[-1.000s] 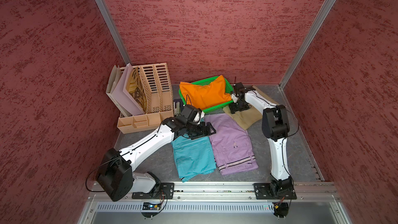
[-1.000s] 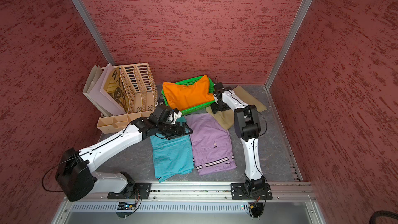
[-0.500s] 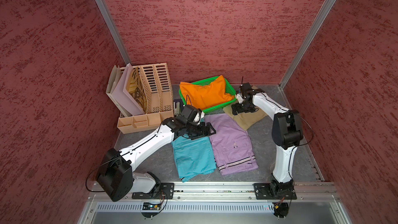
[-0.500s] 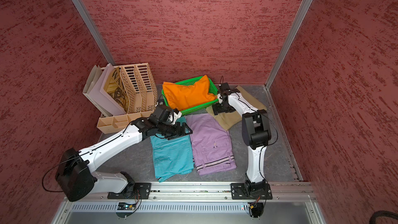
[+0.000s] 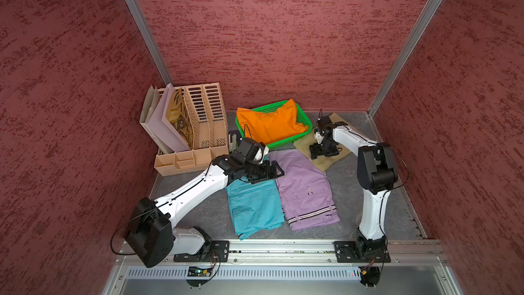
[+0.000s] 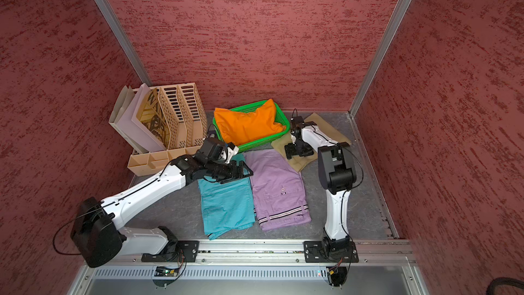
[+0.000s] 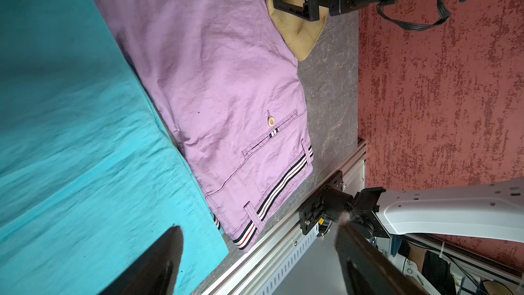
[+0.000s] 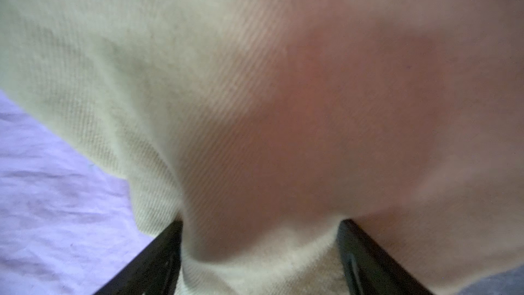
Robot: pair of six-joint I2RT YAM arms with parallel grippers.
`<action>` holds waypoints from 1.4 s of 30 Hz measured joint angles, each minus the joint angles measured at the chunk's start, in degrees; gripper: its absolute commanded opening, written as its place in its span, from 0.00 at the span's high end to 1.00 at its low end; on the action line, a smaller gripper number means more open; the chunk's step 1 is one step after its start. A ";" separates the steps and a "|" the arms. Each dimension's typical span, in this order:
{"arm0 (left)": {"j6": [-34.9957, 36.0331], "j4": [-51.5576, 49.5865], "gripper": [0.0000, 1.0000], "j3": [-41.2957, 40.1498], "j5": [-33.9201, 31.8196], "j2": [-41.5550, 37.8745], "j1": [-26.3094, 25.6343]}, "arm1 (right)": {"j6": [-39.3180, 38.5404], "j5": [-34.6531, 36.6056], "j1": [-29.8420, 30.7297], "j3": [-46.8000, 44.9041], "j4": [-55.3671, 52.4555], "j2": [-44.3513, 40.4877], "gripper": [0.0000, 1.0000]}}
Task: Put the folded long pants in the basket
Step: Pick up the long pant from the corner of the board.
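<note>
Both top views look down from high; wrist cameras sit close over cloth.

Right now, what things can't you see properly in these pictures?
- The far end of the teal pants in both top views: the left gripper and its arm cover it.
- Whether the right gripper has pinched the khaki pants: the right wrist view is blurred and filled with cloth.
- The floor of the green basket: the orange pants fill it.
- The print on the sheet in the beige file organiser: partly hidden.

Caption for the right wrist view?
Right gripper pressed down on khaki pants, cloth bunched between its open jaws, lilac pants alongside.
</note>
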 measured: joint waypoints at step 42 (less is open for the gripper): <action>-0.04 0.00 0.11 0.00 -0.02 0.11 -0.07 | 5.81 -3.80 -14.75 -5.44 2.49 -5.75 0.57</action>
